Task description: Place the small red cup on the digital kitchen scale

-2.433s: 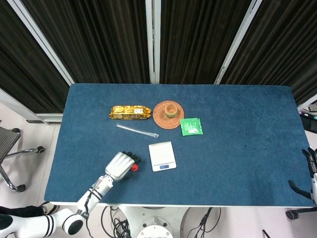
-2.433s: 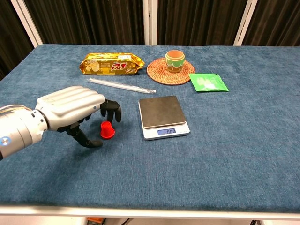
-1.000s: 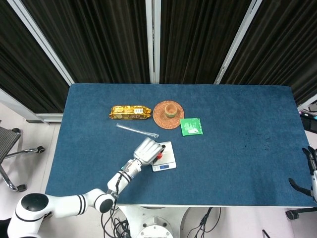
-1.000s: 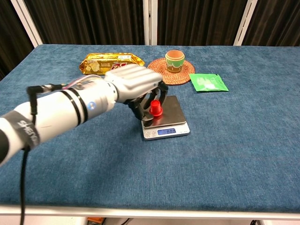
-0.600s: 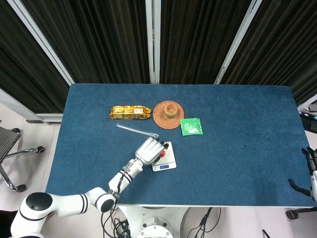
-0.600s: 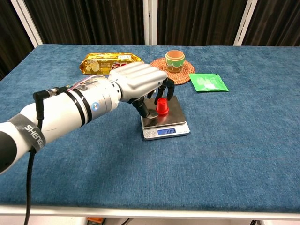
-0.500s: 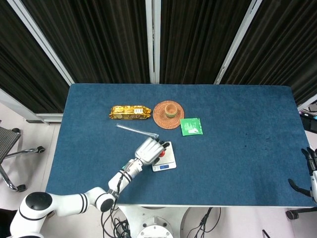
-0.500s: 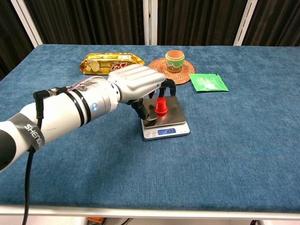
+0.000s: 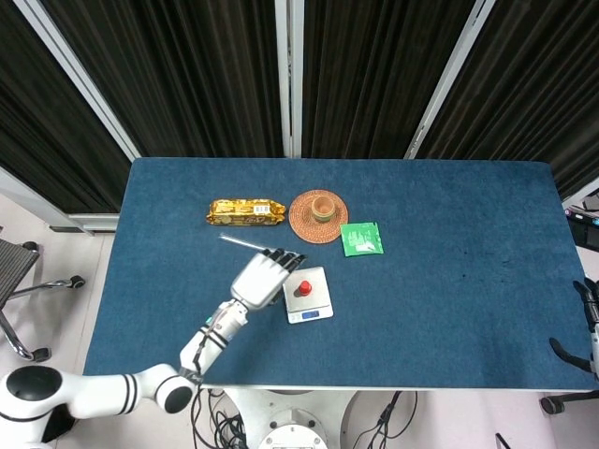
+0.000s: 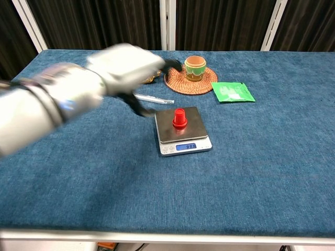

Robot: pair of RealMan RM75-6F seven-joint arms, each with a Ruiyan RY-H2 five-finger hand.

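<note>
The small red cup [image 10: 179,118] [image 9: 304,287] stands upside down on the platform of the digital kitchen scale [image 10: 184,134] [image 9: 309,300], near its middle. My left hand [image 10: 128,65] [image 9: 260,276] hovers up and to the left of the scale, blurred by motion, fingers spread and holding nothing. It is clear of the cup. Only a sliver of my right hand [image 9: 591,327] shows at the right edge of the head view, its fingers and thumb spread open.
Behind the scale lie a clear straw [image 10: 154,98], a gold snack packet [image 9: 245,210], a woven coaster [image 10: 190,79] bearing a small orange pot [image 10: 194,67], and a green sachet [image 10: 233,91]. Blue cloth covers the table [image 10: 261,172].
My left hand has let go of the red cup, opened, and pulled back up and to the left. The cup now stands alone on the scale, whose display has changed.
</note>
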